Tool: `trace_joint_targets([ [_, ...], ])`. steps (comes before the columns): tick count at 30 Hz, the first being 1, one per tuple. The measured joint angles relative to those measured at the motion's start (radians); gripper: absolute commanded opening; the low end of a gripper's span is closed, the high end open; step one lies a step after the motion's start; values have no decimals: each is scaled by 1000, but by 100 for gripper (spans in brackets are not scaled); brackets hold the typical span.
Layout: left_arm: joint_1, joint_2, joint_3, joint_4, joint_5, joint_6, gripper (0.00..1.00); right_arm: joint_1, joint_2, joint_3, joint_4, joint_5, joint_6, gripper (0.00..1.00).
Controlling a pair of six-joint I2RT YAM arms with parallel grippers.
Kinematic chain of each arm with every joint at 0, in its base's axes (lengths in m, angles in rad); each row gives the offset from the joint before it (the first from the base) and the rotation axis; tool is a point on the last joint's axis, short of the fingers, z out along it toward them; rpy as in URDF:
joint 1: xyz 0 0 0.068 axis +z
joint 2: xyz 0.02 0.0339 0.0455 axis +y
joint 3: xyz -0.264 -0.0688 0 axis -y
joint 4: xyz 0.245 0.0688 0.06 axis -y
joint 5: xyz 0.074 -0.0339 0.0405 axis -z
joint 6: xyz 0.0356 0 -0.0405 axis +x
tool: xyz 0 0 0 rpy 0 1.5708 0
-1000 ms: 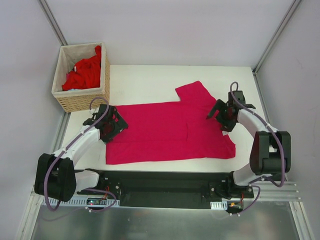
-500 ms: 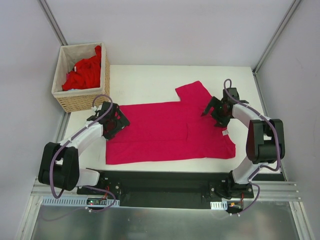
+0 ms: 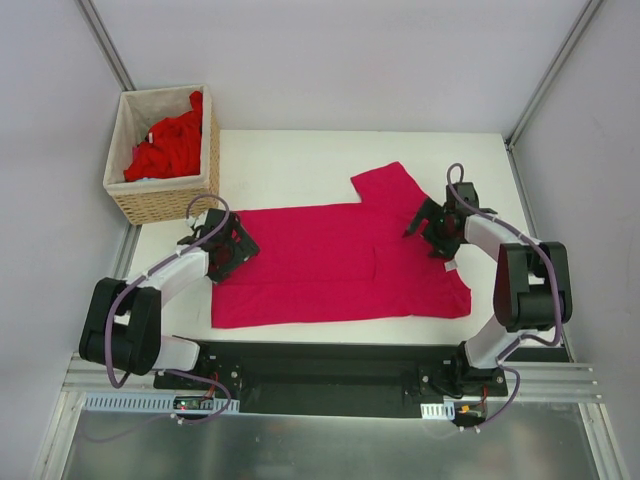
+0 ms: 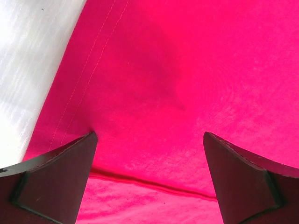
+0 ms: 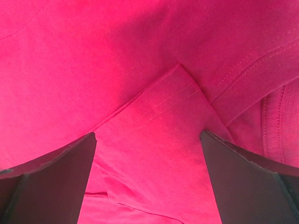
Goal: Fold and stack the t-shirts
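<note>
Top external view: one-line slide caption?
Open left gripper and open right gripper at opposite ends of the magenta t-shirt; wicker basket holds red shirts.

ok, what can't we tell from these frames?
- Top view: red shirts bunched in the basket; count unclear.
- Top view: left gripper and right gripper cover the magenta shirt beneath; contact unclear.
- Wrist views: cloth fills most of both frames, so shirt outline is cut off; finger bases run off the bottom edge.
- Top view: the white label by the neck is too small to read.
</note>
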Motion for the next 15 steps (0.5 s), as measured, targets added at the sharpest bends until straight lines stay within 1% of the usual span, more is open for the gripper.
trace_joint_targets([
  [7, 0, -53, -54, 50, 2, 7, 99, 0, -72, -84, 38, 10, 0, 100],
  [15, 0, -114, -101, 63, 30, 23, 99, 0, -201, -196, -2, 41, -2, 100],
])
